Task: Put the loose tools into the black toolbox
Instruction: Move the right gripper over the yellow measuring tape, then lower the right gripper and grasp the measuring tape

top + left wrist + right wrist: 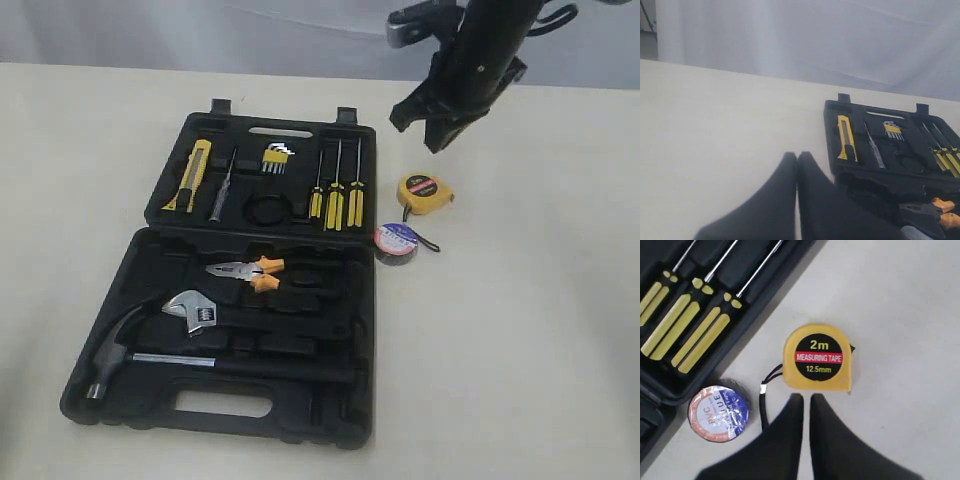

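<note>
Toolbox (340,350) lies nearest; tape measure (424,193) and electrical tape (396,243) beside it; right end effector (806,397), slightly open, above them.

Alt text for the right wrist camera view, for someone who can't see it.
A yellow tape measure lies on the table just beyond two dark fingers held close together. Beside it sits a roll of electrical tape, next to the black toolbox holding three yellow-handled screwdrivers.

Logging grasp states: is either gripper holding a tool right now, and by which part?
Nothing is held. The right gripper hovers empty near the tape measure, not touching it; the left gripper is empty too.
</note>
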### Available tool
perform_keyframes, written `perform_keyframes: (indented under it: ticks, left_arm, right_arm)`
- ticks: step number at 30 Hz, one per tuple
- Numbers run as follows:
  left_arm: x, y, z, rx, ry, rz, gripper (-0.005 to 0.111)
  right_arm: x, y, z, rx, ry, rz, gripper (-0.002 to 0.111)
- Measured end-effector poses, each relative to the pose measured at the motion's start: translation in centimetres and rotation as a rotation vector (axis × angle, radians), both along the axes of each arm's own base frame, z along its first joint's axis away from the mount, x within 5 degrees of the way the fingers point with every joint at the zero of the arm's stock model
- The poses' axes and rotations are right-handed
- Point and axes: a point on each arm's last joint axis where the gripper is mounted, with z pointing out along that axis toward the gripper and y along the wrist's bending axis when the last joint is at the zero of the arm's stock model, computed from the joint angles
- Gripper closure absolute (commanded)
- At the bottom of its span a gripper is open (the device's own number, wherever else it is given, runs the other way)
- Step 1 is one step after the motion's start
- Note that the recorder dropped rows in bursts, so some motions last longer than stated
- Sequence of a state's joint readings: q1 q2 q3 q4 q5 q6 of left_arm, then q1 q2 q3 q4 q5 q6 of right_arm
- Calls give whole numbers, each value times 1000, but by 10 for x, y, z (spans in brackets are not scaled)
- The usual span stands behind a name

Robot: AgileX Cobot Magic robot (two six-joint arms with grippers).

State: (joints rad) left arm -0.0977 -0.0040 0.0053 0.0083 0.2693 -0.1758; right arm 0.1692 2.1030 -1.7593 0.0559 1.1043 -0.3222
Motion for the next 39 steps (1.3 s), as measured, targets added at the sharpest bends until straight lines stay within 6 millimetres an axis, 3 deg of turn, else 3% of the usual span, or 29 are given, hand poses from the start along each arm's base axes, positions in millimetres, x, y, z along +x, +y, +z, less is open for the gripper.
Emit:
perform_keyframes:
  ticks: [3, 6, 25, 39]
  left_arm:
    - [0, 0, 0, 0, 0, 0, 107]
    - [0, 0, 0, 0, 0, 0, 107]
    - [0, 0, 0, 0, 0, 0, 107]
    - [0, 0, 0, 0, 0, 0, 107]
  right_arm:
    - [3, 1, -18, -8, 44, 4, 57]
    - [5, 1, -30, -21, 71, 11, 43]
    - [15, 1, -36, -37, -25, 56, 37]
    - [22, 2, -86, -52, 46, 69, 37]
